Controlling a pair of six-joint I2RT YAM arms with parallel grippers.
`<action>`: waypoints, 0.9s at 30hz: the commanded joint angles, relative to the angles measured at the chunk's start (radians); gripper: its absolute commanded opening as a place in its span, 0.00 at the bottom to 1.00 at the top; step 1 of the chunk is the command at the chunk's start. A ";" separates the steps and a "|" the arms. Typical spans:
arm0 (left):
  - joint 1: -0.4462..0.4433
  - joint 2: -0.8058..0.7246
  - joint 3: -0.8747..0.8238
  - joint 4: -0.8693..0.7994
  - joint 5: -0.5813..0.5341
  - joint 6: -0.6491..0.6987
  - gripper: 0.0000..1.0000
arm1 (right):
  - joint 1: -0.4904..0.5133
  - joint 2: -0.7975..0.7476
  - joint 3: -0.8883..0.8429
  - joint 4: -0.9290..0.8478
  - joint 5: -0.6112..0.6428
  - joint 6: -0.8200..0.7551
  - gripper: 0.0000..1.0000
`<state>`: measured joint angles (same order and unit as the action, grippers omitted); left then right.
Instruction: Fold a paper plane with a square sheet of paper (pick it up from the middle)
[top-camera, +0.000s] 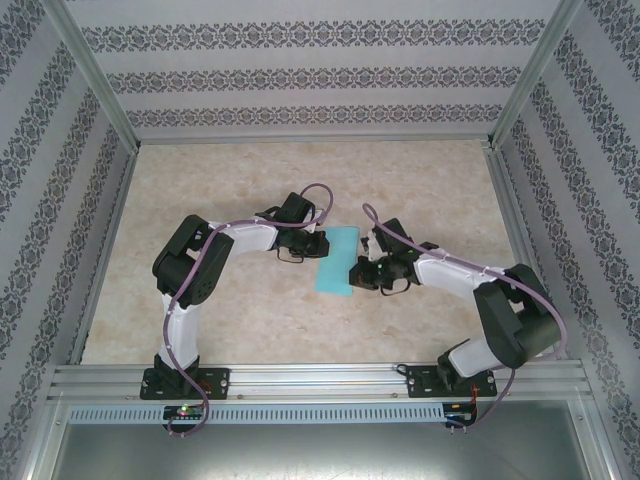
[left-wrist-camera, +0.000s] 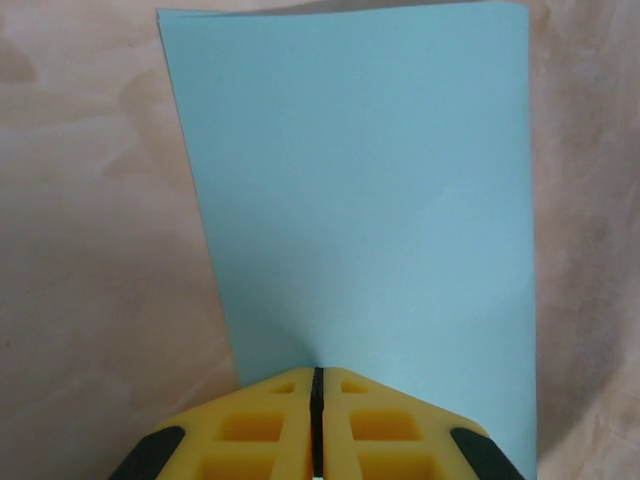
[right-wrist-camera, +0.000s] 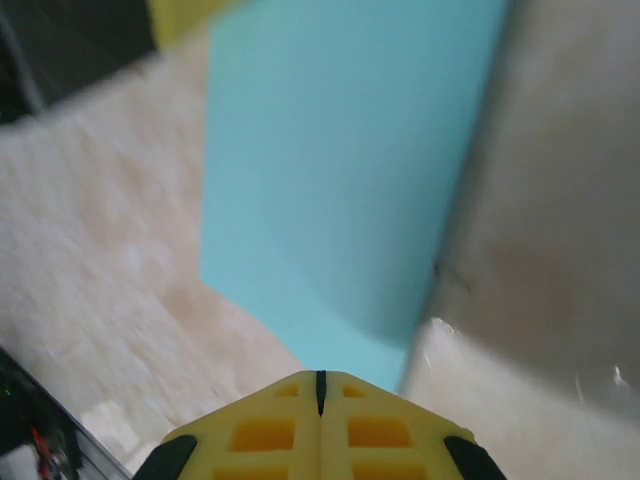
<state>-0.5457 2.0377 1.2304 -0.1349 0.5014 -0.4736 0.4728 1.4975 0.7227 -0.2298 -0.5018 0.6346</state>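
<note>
paper on marbled table — walls around

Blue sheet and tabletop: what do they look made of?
Blue sheet: looks like thin paper, matte and plain turquoise, with crisp thin edges and no gloss. Tabletop: smooth surface with a beige marbled pattern. It could be laminate or a printed film; the pictures don't settle which.

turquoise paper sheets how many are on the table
1: the thin turquoise-blue paper sheet lies at the middle of the beige marbled table; another under it would be hidden
</note>
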 joint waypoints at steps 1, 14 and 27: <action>0.010 0.101 -0.047 -0.175 -0.106 0.035 0.11 | -0.010 0.091 0.072 0.064 -0.002 0.018 0.02; 0.012 0.107 -0.050 -0.177 -0.110 0.043 0.11 | -0.054 0.158 0.056 -0.039 0.078 -0.085 0.03; 0.012 0.105 -0.038 -0.180 -0.100 0.046 0.11 | -0.160 0.041 0.054 -0.009 0.005 -0.069 0.19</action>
<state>-0.5415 2.0441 1.2396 -0.1448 0.5159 -0.4690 0.3237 1.5288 0.7353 -0.2951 -0.4454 0.5526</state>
